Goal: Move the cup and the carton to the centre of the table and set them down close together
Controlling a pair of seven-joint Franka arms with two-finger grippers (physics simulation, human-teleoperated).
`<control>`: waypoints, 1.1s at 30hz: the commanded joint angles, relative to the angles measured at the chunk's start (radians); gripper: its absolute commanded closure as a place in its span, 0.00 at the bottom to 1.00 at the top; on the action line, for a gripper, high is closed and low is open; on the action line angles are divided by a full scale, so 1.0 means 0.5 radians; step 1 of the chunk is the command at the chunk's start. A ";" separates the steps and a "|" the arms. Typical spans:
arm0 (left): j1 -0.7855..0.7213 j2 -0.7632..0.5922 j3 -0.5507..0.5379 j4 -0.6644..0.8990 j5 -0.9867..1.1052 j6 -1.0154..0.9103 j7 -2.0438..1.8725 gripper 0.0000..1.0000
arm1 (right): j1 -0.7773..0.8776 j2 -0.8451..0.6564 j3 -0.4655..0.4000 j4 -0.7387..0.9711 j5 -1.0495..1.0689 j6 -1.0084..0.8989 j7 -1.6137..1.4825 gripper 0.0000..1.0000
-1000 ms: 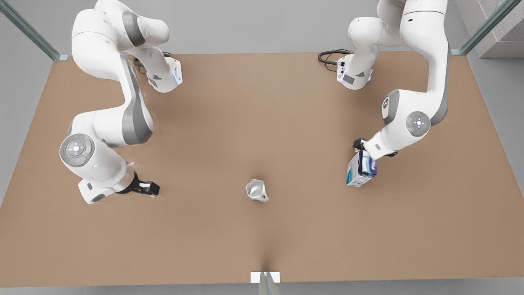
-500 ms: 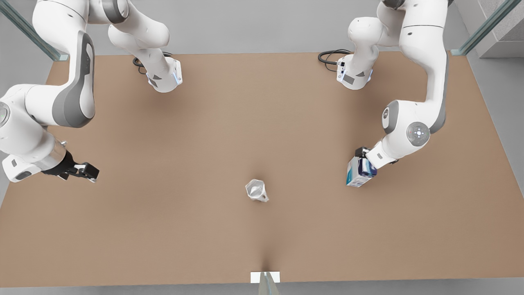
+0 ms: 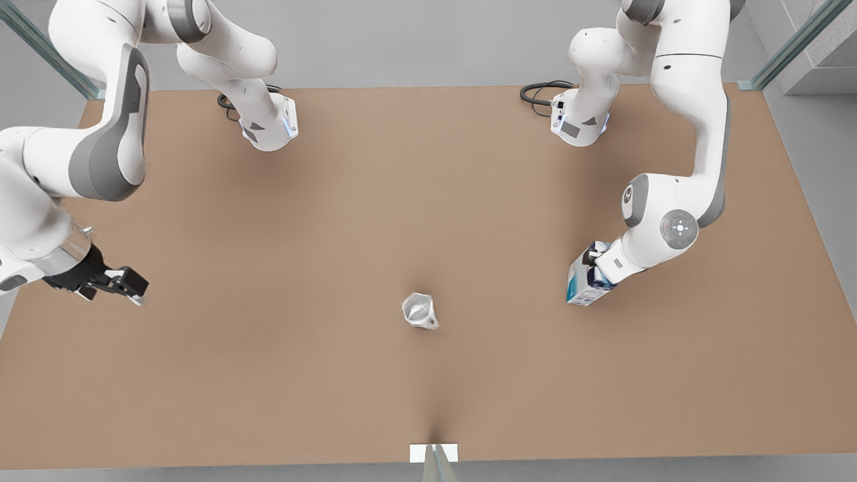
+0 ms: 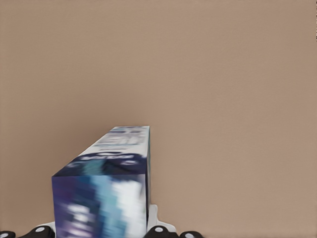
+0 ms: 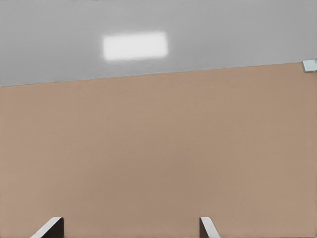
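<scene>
The left gripper [image 3: 589, 262] sits at about three o'clock in the front view, its arm bent down from one o'clock, fingers clamped on the carton [image 3: 581, 284]. The right gripper [image 3: 127, 284] hangs at nine o'clock, fingers [image 5: 49, 229] spread apart, holding nothing.

cup [image 3: 420, 312] stands alone | bare table [image 3: 335, 234] between cup, carton [image 3: 584, 282]

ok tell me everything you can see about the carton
The carton is a small rectangular box, white with dark blue and teal print, looking like printed card. It is at the front view's right, well apart from the cup, tilted rather than square. The left gripper has its jaws clamped on its upper end. Whether its base touches the table is unclear.
</scene>
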 commanded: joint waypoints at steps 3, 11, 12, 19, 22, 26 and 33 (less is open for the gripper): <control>0.001 0.012 0.000 0.012 -0.008 -0.004 0.003 0.39 | 0.008 -0.003 0.002 0.002 0.003 -0.010 0.012 0.00; -0.370 -0.015 -0.126 0.469 -0.026 -0.544 -0.681 0.38 | 0.023 0.028 0.008 -0.011 0.003 -0.010 0.015 0.00; -0.523 0.012 -0.129 0.543 -0.042 -0.550 -0.890 0.38 | 0.026 0.031 0.008 -0.008 0.003 -0.001 0.015 0.00; -0.910 0.549 -0.466 1.245 -0.109 -0.516 -1.869 0.37 | 0.026 0.031 0.008 -0.008 0.003 -0.001 0.015 0.00; -0.935 0.693 -0.463 1.322 -0.036 -0.470 -1.890 0.37 | 0.026 0.031 0.008 -0.005 0.003 -0.001 0.015 0.00; -0.938 0.742 -0.463 1.322 0.007 -0.430 -1.890 0.30 | 0.026 0.031 0.008 -0.005 0.003 0.002 0.015 0.00; -0.938 0.742 -0.463 1.322 0.019 -0.433 -1.893 0.00 | 0.026 0.034 0.008 -0.005 0.003 0.005 0.015 0.00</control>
